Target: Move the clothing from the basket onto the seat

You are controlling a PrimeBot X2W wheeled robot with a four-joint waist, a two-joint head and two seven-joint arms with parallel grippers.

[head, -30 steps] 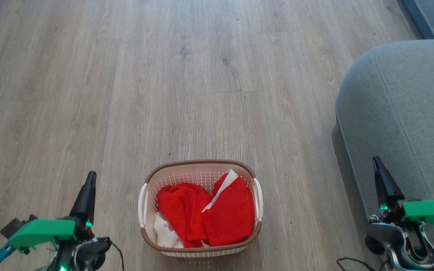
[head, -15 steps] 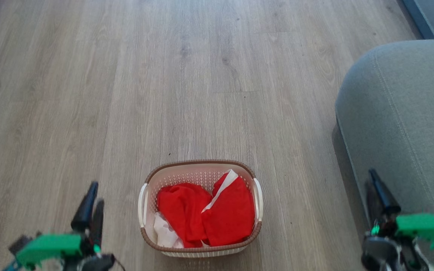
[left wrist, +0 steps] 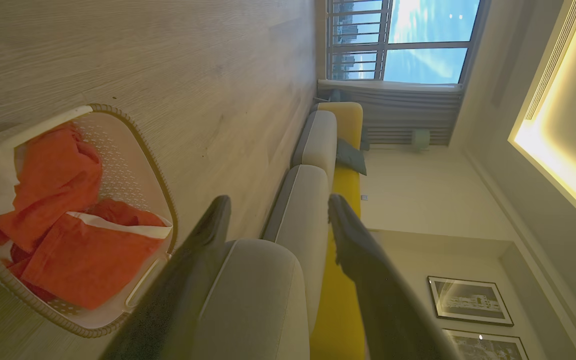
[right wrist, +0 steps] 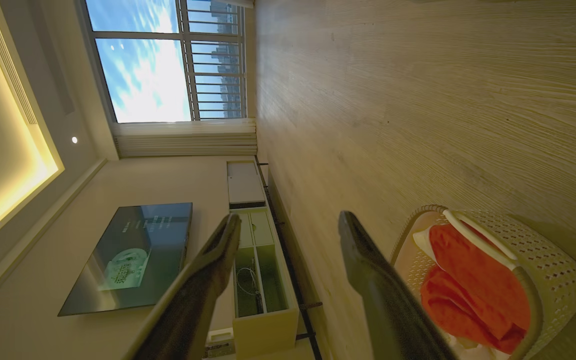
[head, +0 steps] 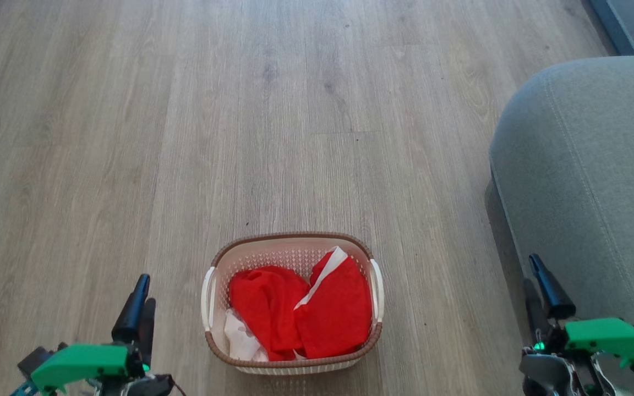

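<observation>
The cream basket [head: 289, 237] with a brown rim stands on the wood floor just ahead of me. Crumpled red clothing [head: 328, 313] with white bands fills it. The grey seat [head: 586, 165] rises at the right. My left gripper [head: 146, 290] hovers left of the basket, open and empty. My right gripper [head: 530, 270] hangs open to the basket's right, by the seat's front edge. In the left wrist view the open gripper [left wrist: 278, 215] points past the basket [left wrist: 160, 175] and clothing [left wrist: 68, 215] toward the seat [left wrist: 313, 145]. In the right wrist view the open gripper [right wrist: 288, 230] sits beside the basket [right wrist: 558, 270] and clothing [right wrist: 473, 280].
Wood floor [head: 240, 110] stretches ahead and to the left. A dark blue edge [head: 619, 22] shows at the far right corner. A wall television [right wrist: 133, 250] and low cabinet [right wrist: 253, 260] stand opposite. The sofa has a yellow back [left wrist: 343, 165] along the wall with the pictures.
Both grippers went from shut to open. Both have dropped lower in the head view. The basket and clothing have not moved.
</observation>
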